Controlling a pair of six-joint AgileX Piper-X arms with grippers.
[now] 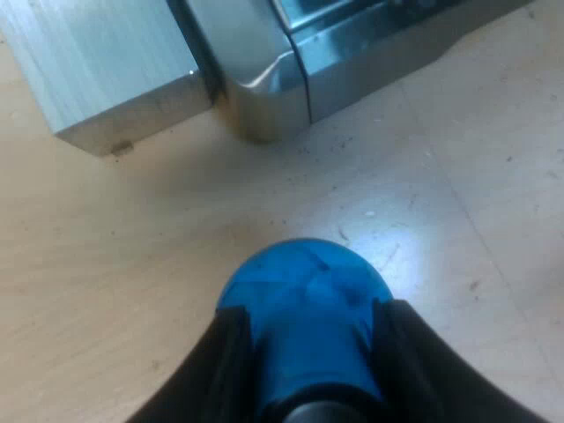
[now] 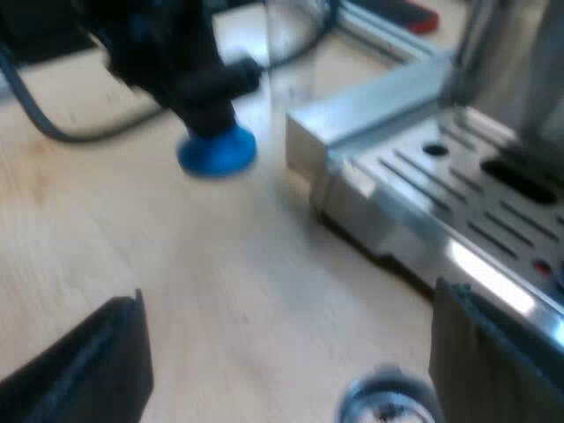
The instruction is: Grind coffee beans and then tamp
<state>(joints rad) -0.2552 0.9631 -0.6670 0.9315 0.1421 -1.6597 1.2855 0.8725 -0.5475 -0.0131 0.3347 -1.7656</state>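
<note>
Tamper (image 1: 300,291), blue with a rounded glossy top, sits clamped between the two black fingers of the left gripper (image 1: 313,328), one finger pressed against each side of it. Taking the way the left fingers point as twelve o'clock, the pale wooden table (image 1: 132,264) spreads out beyond the tamper. The rounded steel corner of the espresso machine (image 1: 264,79) stands at about twelve, well apart from the tamper. A brushed-metal rectangular block (image 1: 106,79) stands at about eleven, just beside the machine's corner.

The right gripper (image 2: 291,370) has its fingers (image 2: 88,370) spread wide, with nothing in its grasp. At about eleven o'clock from it, the left gripper (image 2: 189,70) hangs over the table with the tamper's flared blue base (image 2: 218,150) under it. I cannot tell whether that base touches the wood. At about one to two o'clock lies the machine's slotted steel drip tray (image 2: 458,176), near the tamper but apart from it. A small round metal-rimmed object (image 2: 388,405) lies close to the right gripper, between its fingers; what it is I cannot tell.
</note>
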